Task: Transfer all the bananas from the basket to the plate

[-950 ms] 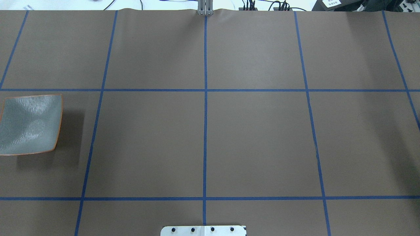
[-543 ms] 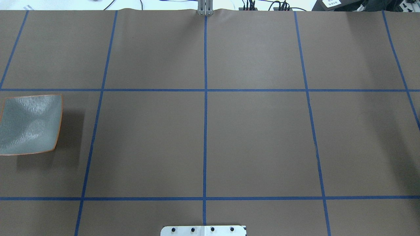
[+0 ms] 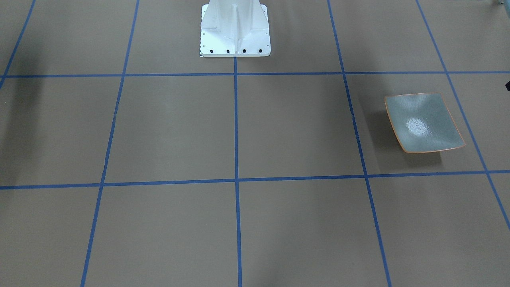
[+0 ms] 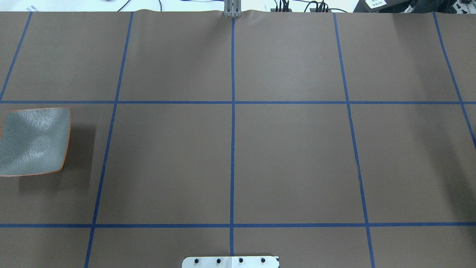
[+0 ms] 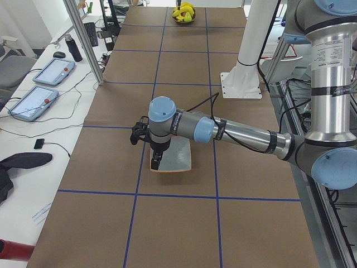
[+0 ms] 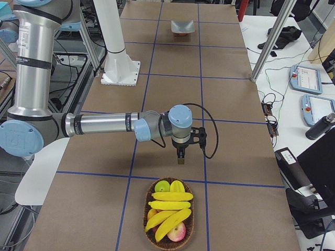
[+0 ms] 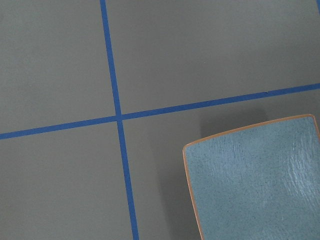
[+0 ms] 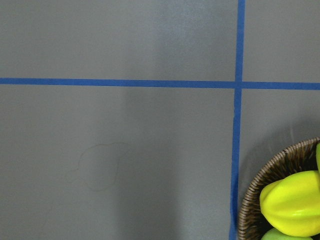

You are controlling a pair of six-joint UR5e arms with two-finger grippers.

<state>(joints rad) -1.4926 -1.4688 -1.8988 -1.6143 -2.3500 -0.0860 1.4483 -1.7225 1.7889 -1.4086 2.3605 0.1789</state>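
The grey-green plate (image 4: pixel 33 141) lies bare at the table's left end; it also shows in the front-facing view (image 3: pixel 424 123) and the left wrist view (image 7: pixel 260 180). Several yellow bananas (image 6: pixel 168 205) lie in a wicker basket (image 6: pixel 152 238) at the right end, far off in the exterior left view (image 5: pixel 184 12). My left gripper (image 5: pixel 155 162) hangs over the plate's (image 5: pixel 177 156) outer edge. My right gripper (image 6: pixel 179 159) hangs over the table just short of the basket. I cannot tell whether either is open or shut.
The basket also holds a green fruit (image 6: pixel 162 185), a red apple (image 6: pixel 178 231) and a yellow fruit (image 8: pixel 292 202) by its rim (image 8: pixel 260 200). A white post stands midway along the table's long edge. Tablets (image 5: pixel 53 71) and a post (image 5: pixel 83 42) line the operators' side.
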